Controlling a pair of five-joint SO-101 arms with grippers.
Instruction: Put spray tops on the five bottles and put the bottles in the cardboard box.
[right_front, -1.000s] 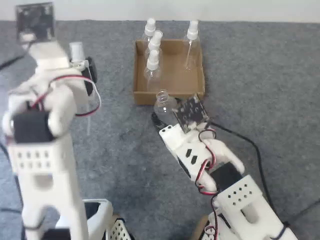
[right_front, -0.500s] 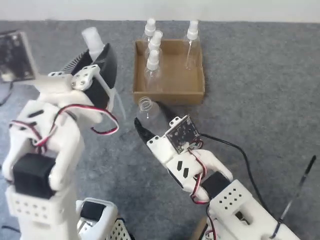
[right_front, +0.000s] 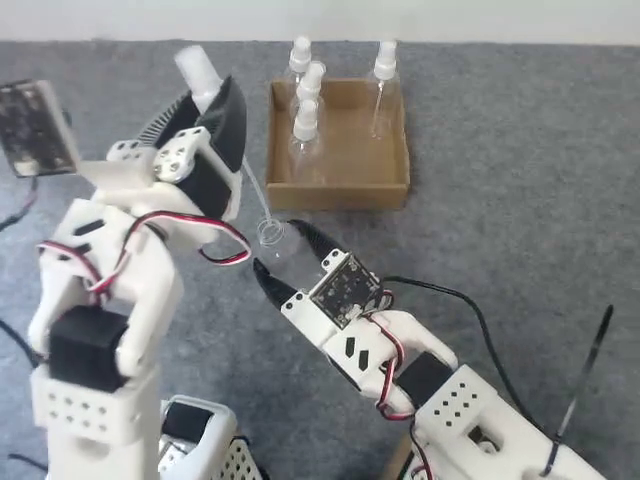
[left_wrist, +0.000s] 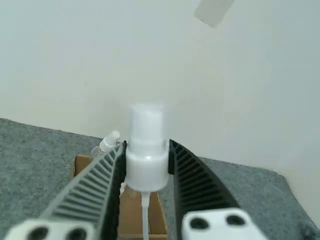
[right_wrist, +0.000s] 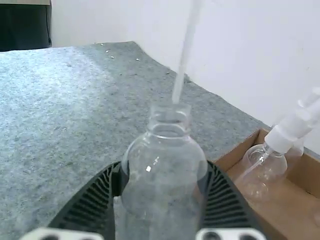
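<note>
My left gripper (right_front: 205, 95) is shut on a white spray top (right_front: 198, 70), held high at the left of the cardboard box (right_front: 338, 190). Its thin dip tube (right_front: 255, 195) slants down into the open neck of a clear bottle (right_front: 271, 233). My right gripper (right_front: 280, 250) is shut on that bottle, just in front of the box's left corner. In the right wrist view the tube (right_wrist: 184, 55) enters the bottle (right_wrist: 164, 170) between the black fingers (right_wrist: 102, 197). The left wrist view has the spray top (left_wrist: 146, 150) clamped between ribbed fingers (left_wrist: 192, 182).
Several clear bottles with spray tops (right_front: 305, 122) stand upright inside the box, along its left and back sides. One capped bottle (right_wrist: 272, 152) and the box wall (right_wrist: 240, 150) lie close behind the held bottle. Grey carpet (right_front: 520, 160) surrounds the box.
The left arm swung the spray top over from the left and tilted it, so its tube now meets the bottle's neck. The right arm carried the bottle leftward, away from the box's front.
</note>
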